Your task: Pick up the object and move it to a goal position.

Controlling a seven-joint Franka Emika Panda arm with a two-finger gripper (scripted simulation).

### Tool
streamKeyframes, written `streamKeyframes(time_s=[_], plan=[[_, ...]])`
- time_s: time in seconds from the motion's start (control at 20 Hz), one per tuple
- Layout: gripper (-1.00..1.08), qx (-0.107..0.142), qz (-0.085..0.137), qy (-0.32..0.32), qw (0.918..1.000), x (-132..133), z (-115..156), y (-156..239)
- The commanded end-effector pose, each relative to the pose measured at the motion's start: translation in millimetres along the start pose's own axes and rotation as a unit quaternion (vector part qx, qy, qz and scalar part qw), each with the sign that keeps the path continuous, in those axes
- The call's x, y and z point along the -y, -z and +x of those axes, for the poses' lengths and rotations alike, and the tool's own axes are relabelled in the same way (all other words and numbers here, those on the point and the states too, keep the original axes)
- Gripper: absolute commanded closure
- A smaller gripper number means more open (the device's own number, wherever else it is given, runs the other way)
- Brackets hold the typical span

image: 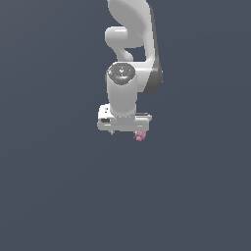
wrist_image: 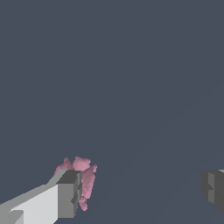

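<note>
The object is a tiny pink lumpy blob (image: 140, 137). It sits under the white arm's hand, at the finger on the exterior view's right. In the wrist view the blob (wrist_image: 86, 179) lies against the tip and inner face of one grey finger (wrist_image: 68, 194). The other finger (wrist_image: 213, 188) is far from it, with a wide gap between. My gripper (image: 126, 132) is open, and in the wrist view (wrist_image: 140, 190) nothing is clamped between the jaws. The blob is off-centre, beside one finger only.
The white arm (image: 130, 54) hangs down from the top of the exterior view over a plain dark grey-blue surface (image: 59, 186). No other object and no goal marker shows in either view.
</note>
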State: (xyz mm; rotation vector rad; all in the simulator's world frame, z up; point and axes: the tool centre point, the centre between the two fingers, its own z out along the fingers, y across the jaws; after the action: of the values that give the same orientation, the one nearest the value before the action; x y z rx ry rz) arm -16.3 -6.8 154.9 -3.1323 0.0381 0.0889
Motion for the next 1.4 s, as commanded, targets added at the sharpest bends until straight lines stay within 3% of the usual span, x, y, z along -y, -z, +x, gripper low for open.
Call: streamKeyframes(time_s=[0.0, 0.55, 0.95, 1.35], plan=[[-0.92, 0.000, 0.000, 0.000, 1.0000, 0, 0, 0], [-0.92, 0.006, -0.011, -0.005, 0.9999, -26, 0, -7], [-0.92, 0.003, -0.011, -0.015, 0.9998, -14, -5, -12], [-0.92, -0.008, -0.009, -0.046, 0.9989, 19, -24, -31]])
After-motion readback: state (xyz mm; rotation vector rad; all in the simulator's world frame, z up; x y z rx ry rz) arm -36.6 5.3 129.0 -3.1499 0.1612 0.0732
